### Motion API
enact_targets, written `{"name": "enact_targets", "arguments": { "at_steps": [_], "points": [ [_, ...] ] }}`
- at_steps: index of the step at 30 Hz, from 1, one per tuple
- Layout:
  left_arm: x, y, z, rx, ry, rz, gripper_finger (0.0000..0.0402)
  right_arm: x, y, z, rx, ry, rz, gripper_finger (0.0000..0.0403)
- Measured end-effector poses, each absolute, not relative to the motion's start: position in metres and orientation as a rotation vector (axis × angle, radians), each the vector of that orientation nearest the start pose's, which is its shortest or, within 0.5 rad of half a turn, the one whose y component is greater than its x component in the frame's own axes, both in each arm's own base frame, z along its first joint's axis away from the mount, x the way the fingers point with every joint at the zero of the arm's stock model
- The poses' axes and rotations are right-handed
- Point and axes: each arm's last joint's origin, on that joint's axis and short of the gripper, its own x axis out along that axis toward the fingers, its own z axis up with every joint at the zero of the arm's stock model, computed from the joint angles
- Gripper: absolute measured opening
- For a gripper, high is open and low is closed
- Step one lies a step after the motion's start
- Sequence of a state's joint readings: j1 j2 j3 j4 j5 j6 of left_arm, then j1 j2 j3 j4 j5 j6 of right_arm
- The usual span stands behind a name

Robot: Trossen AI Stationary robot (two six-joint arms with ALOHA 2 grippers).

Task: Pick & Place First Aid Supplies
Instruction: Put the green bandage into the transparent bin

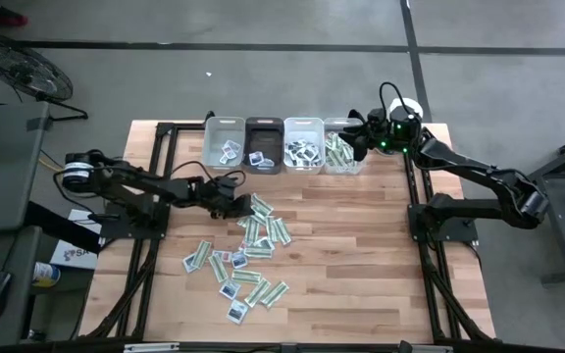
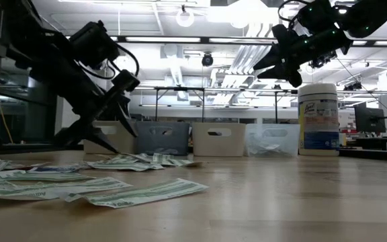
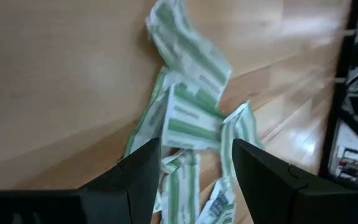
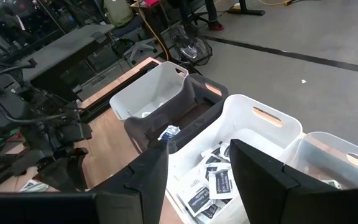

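I have the left tool (image 1: 235, 204) open just above the far edge of the green-and-white packets (image 1: 253, 257) scattered on the tabletop (image 1: 361, 265), while the right tool (image 1: 358, 135), open and empty, hangs over the bins (image 1: 303, 144).

Both end effectors (image 1: 231, 201) (image 1: 358, 140) open, empty

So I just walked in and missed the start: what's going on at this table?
Two robot arms are sorting first-aid packets from a pile on the wooden table into four bins along its far edge. The left tool is low at the pile's near-bin end, open over green-and-white strips, nothing gripped yet. The right tool hovers open and empty above the bins, which already hold some packets. A white canister stands beside the bins.
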State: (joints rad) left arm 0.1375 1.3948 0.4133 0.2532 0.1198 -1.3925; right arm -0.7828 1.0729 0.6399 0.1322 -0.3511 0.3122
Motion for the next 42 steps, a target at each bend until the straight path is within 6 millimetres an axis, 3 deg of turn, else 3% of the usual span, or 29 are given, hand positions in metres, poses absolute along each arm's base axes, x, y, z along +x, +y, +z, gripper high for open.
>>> {"name": "enact_targets", "arguments": {
  "at_steps": [10,42],
  "points": [
    [0.241,0.030,0.126,-1.402,0.618,0.527,0.0198,0.171,-0.156,0.258,0.473,0.194,-0.467,0.0163],
    [0.244,0.032,0.129,-1.390,0.558,0.541,0.0198,0.171,-0.157,0.258,0.447,0.200,-0.466,0.0157]
  ]
}}
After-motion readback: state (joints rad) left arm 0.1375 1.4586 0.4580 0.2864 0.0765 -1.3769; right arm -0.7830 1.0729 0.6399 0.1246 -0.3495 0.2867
